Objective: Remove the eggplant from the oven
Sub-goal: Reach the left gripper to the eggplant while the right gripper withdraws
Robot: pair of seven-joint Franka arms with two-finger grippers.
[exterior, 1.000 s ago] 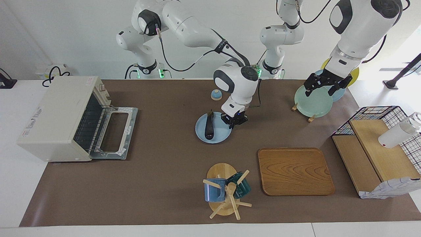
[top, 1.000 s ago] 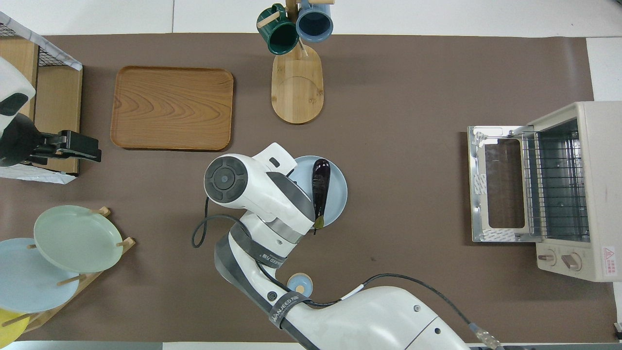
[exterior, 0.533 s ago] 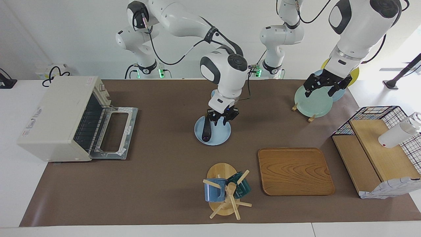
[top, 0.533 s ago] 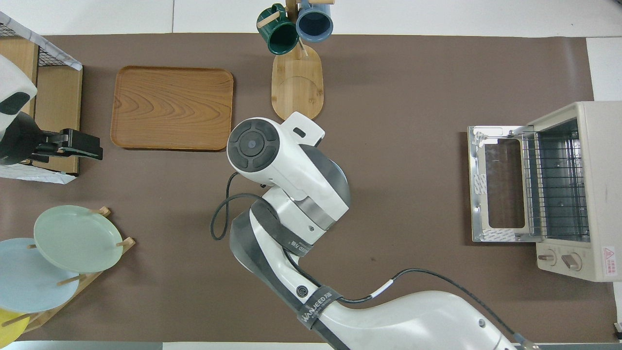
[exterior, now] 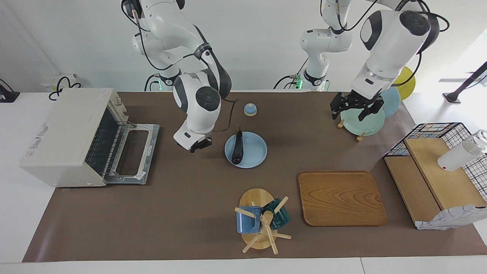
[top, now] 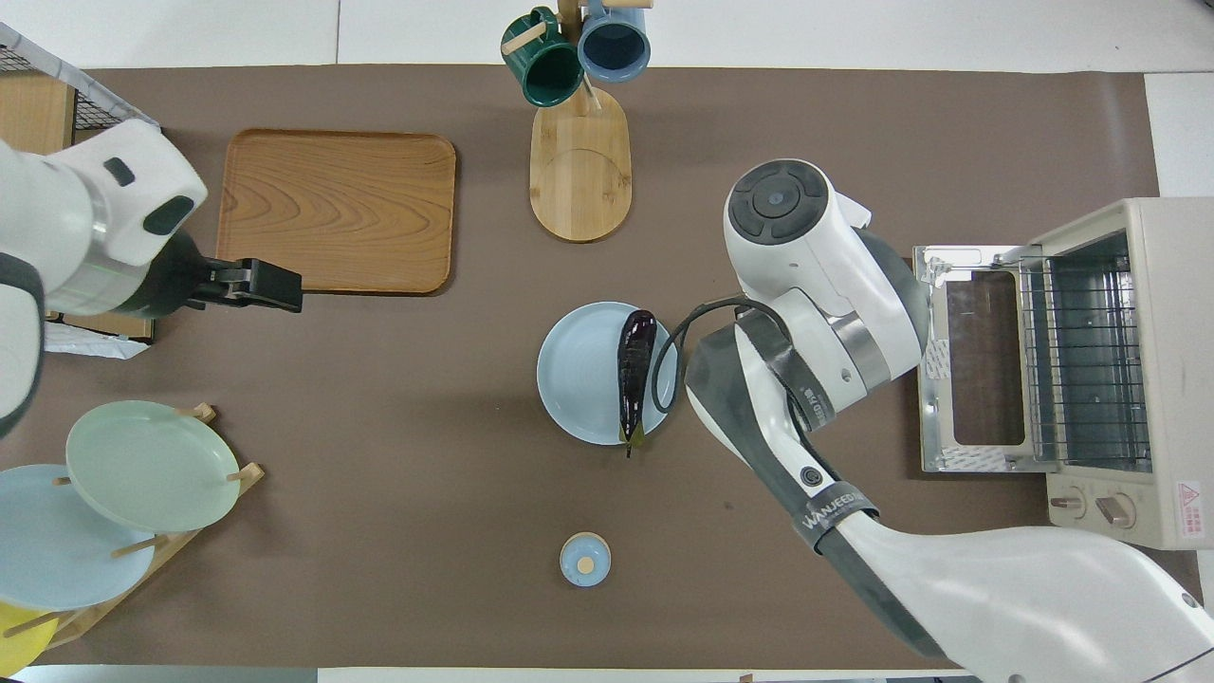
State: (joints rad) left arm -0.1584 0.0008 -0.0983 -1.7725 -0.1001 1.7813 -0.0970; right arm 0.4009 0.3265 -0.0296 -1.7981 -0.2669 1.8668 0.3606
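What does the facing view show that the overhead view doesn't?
Only the facing view shows the arms' bases, the back wall and the right gripper with shut jaws over the table between oven and plate. Only the overhead view looks into both mugs. Both show the eggplant on the plate, the open oven door and the tray.

Plain white wall [exterior: 258, 45], white table [exterior: 23, 213] under a brown mat [exterior: 182, 198] — bright daylight at one side

Brown-matted table [exterior: 190, 198] with oven [exterior: 68, 135], plate [exterior: 255, 154]
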